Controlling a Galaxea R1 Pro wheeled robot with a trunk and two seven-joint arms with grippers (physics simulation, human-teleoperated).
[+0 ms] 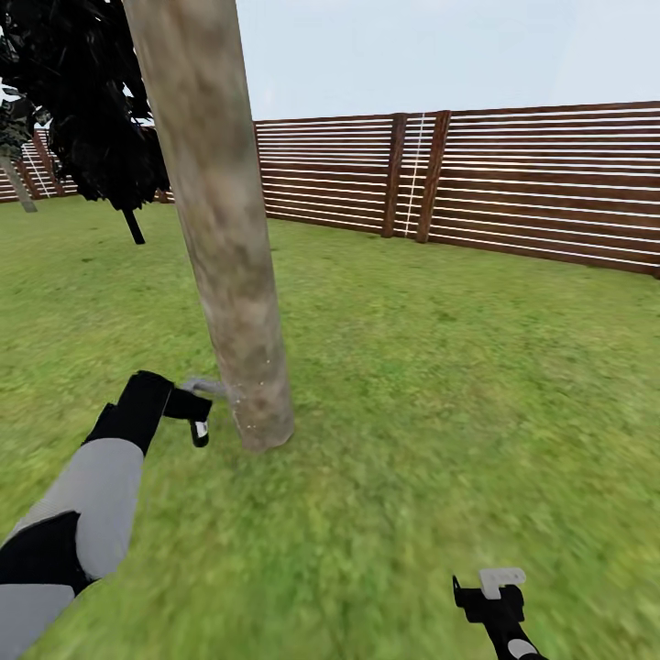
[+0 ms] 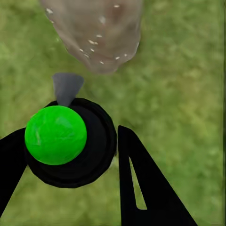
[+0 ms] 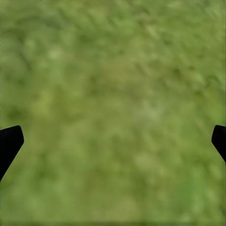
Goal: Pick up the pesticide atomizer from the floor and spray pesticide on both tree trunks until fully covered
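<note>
A thick mottled grey-brown tree trunk (image 1: 225,229) rises from the grass (image 1: 412,385) and leans left. My left gripper (image 1: 192,412) sits just left of its base, shut on the pesticide atomizer (image 2: 61,136), a black body with a bright green round top. The atomizer's grey nozzle (image 2: 66,87) points at the tree trunk (image 2: 96,33), a short gap away. Tiny white pesticide specks (image 2: 94,42) dot the bark near the base. My right gripper (image 1: 500,596) hangs low at the front right, open over bare grass (image 3: 113,94), its fingertips (image 3: 9,141) wide apart.
A brown slatted fence (image 1: 513,183) runs along the back and right. A dark-leaved thin-stemmed tree (image 1: 92,101) stands behind the trunk at the left, and a pale leaning trunk (image 1: 18,183) shows far back at the left edge. Open lawn spreads to the right.
</note>
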